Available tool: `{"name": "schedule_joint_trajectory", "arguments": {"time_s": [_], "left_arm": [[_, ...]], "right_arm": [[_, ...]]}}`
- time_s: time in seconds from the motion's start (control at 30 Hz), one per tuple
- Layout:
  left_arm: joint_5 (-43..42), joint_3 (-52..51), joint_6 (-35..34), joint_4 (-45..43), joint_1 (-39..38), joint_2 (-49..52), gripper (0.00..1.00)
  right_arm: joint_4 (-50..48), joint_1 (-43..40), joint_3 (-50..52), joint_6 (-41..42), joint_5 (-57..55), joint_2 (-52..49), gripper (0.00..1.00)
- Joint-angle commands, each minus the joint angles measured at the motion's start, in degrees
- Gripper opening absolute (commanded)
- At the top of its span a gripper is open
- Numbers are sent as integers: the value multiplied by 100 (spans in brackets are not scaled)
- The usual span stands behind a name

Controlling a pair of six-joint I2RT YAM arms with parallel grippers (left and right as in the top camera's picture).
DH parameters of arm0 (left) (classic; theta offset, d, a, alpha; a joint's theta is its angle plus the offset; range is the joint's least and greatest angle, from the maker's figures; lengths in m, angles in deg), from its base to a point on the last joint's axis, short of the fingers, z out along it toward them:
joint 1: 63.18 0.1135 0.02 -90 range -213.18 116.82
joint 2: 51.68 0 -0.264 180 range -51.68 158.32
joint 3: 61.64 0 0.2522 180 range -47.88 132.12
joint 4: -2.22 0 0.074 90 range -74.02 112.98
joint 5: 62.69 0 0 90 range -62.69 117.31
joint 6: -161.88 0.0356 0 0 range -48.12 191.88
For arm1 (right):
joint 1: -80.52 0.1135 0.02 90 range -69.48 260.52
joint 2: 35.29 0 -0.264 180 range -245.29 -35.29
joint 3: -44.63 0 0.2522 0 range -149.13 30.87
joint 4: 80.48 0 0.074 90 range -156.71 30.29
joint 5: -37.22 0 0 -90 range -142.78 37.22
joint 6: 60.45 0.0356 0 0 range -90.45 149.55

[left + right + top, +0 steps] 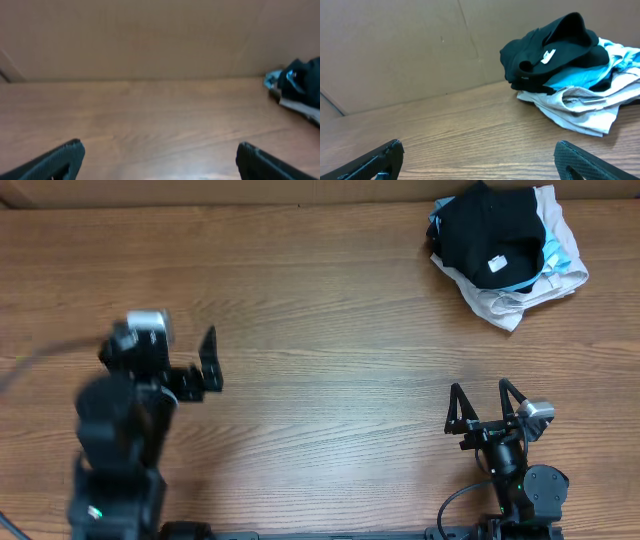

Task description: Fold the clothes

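Note:
The black shirt [490,230] lies crumpled on top of a pile of garments at the table's far right corner, its small white label facing up. It also shows in the right wrist view [550,45] and, blurred, at the right edge of the left wrist view [302,75]. My left gripper [200,368] is open and empty over the left side of the table, far from the shirt; its jaws [160,150] frame bare wood. My right gripper [480,392] is open and empty near the front edge, well short of the pile; its jaws [477,147] frame bare wood.
Under the black shirt lie a light blue garment [580,77] and a white one [580,107], the white one [500,305] spilling toward the front. A brown cardboard wall [395,50] runs along the table's far edge. The wooden table [320,330] spreads between the arms.

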Motion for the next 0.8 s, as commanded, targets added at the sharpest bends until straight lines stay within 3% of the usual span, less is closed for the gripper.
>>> {"name": "schedule_joint_trajectory", "arguments": {"time_s": [0.0, 0.13, 0.33, 0.5, 0.77], "left_arm": [[-22, -1626, -26, -990, 15, -1099, 100], [-114, -3147, -48, -2063, 15, -2157, 100], [-66, -4409, -66, -2702, 15, -3392, 100], [22, -4811, 170, -2437, 50, -4019, 100], [-94, -4811, 232, -1926, 343, -4019, 100]], "right_arm": [[-35, 26, 61, 11, -39, 68, 100], [-35, 26, 61, 11, -39, 68, 100], [-35, 26, 61, 11, -39, 68, 100], [-35, 26, 61, 11, -39, 68, 100], [-35, 26, 61, 11, -39, 68, 100]]}}
